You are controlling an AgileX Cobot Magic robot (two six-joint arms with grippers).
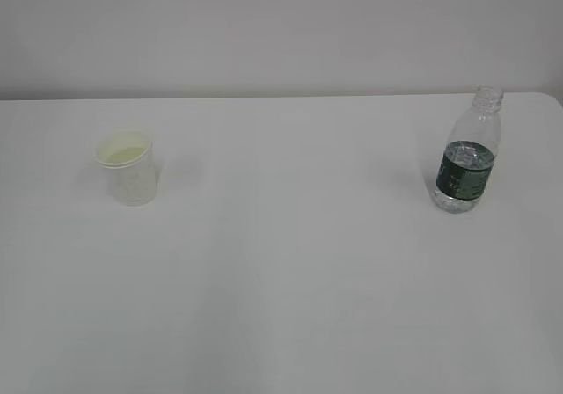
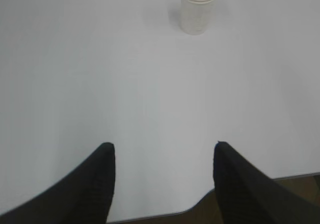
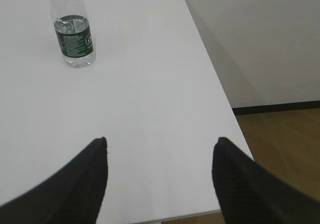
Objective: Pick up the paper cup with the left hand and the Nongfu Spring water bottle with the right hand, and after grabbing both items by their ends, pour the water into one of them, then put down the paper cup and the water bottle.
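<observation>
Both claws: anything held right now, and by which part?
Nothing held. Left claw and right claw are open and empty; the paper cup and the water bottle stand untouched on the table.

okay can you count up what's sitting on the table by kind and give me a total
Paper cups: 1, the paper cup
Water bottles: 1, the water bottle, uncapped and partly filled
Total: 2 things on the white table

bottle [image 3: 73, 30] neck cut off, right wrist | cup [image 2: 198, 8] rim clipped, left wrist
</observation>
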